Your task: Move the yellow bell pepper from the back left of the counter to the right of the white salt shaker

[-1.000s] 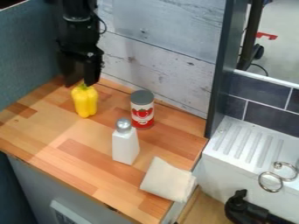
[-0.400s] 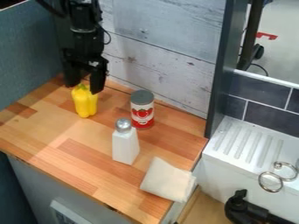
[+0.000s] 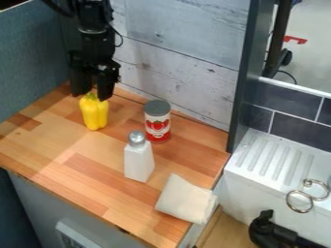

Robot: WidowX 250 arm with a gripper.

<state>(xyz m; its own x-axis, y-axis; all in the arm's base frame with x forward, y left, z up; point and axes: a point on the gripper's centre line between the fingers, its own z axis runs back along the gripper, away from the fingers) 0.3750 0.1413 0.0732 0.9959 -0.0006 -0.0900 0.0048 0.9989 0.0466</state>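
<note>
Whitewashed plank wall (image 3: 188, 55); wood-block counter (image 3: 71, 164); dark tiles (image 3: 294, 121); white sink (image 3: 249, 186); black gripper (image 3: 92, 96), fingers parted, at yellow pepper (image 3: 95, 116).

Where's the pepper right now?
Camera view, left side: the pepper is on the wooden counter, just below the open gripper and left of the can.

One camera looks down aslant from above onto the nearby wooden counter (image 3: 84, 181).
</note>
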